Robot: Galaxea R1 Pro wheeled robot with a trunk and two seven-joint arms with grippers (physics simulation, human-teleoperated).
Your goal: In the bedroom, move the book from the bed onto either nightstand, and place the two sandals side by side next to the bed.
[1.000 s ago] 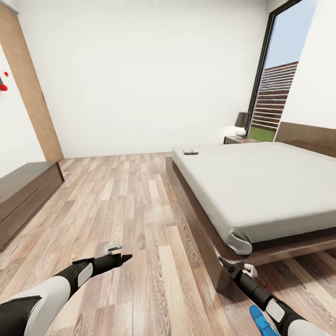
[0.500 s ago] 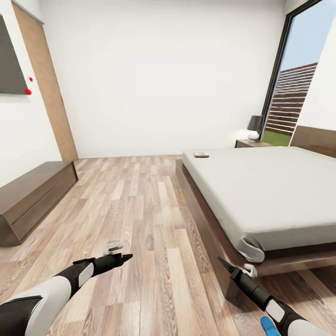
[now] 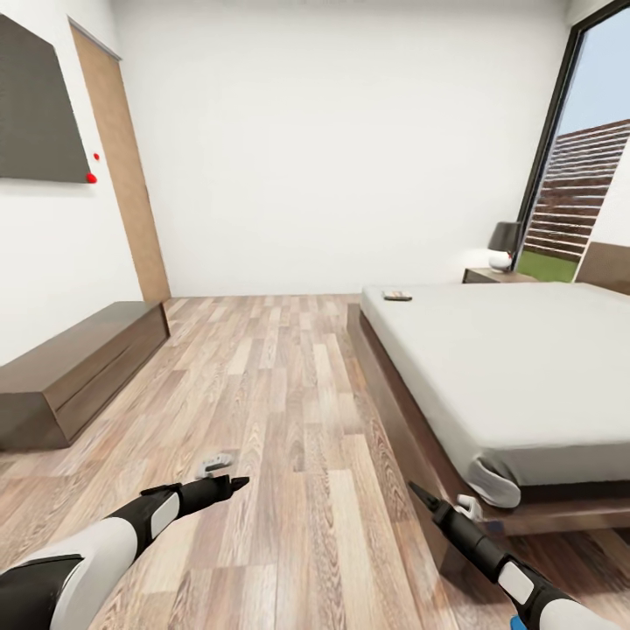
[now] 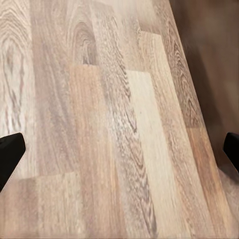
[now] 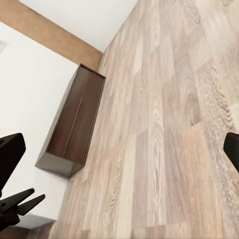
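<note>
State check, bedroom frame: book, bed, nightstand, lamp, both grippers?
book: lying flat on the bed, near its far corner, not held
bed: bare grey mattress, only the book on it
nightstand: beside the bed's far end, lamp on top
lamp: upright
left gripper: empty, over the floor
right gripper: empty, near the bed's corner

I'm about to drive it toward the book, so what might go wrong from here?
The book lies at the bed's far corner, so reaching it likely means driving up the narrow side; the right arm already hangs near the frame's near corner and might clip it. The sideboard bounds the other side if the base swings wide.
</note>
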